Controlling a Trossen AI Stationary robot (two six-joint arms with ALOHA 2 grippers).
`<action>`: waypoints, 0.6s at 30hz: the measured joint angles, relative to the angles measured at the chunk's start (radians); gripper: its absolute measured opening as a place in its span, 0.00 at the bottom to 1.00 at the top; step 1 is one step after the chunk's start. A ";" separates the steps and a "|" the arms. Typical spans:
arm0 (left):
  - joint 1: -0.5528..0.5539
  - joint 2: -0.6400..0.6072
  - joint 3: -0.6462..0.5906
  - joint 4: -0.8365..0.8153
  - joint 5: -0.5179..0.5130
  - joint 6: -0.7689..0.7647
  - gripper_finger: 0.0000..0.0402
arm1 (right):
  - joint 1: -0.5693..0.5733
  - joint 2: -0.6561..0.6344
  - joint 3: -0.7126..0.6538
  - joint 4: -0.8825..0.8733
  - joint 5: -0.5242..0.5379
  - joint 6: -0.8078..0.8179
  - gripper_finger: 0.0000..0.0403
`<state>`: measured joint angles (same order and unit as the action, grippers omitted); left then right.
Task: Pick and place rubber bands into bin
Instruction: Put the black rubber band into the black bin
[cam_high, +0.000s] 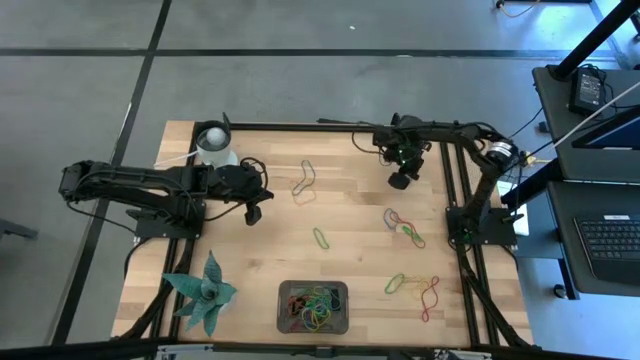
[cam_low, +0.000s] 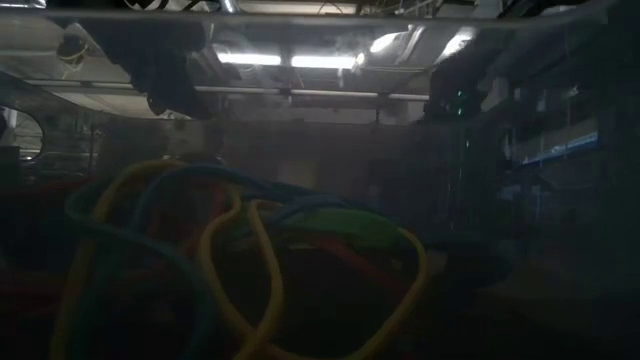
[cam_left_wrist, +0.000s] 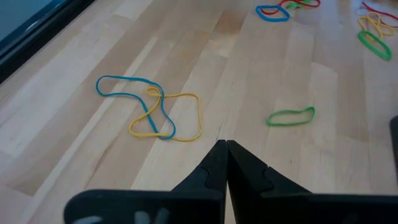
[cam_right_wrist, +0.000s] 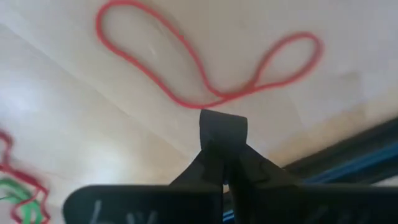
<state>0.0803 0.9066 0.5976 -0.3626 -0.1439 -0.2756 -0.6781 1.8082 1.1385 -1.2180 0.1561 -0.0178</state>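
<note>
High view: bin (cam_high: 281, 309) bottom center, w/ bands piled inside. Loose rubber bands (cam_high: 404, 227) center-right. Left gripper (cam_high: 253, 213) closed, empty, mid-left by white cup (cam_high: 213, 141). Right gripper (cam_high: 399, 181) closed, nothing visibly held, upper right. Plant (cam_high: 204, 293) lower left.

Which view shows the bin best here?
The high view: the whole bin shows at the table's near edge, with many rubber bands heaped inside. The low view seems to look from inside it, showing only dim coloured loops up close. The wrist views show at most a bit of the bin's edge, and loose bands on the wood.
</note>
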 joint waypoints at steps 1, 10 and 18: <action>0.000 0.000 0.000 0.000 0.000 0.000 0.00 | 0.000 -0.025 0.000 -0.004 0.000 0.013 0.01; 0.000 0.000 0.000 0.000 0.000 0.000 0.00 | 0.024 -0.292 0.000 -0.036 -0.013 0.128 0.01; 0.000 0.000 0.000 0.000 0.000 0.000 0.00 | 0.200 -0.513 0.000 0.010 -0.021 0.341 0.01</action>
<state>0.0803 0.9066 0.5976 -0.3626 -0.1436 -0.2752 -0.4778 1.2953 1.1385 -1.2075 0.1352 0.3229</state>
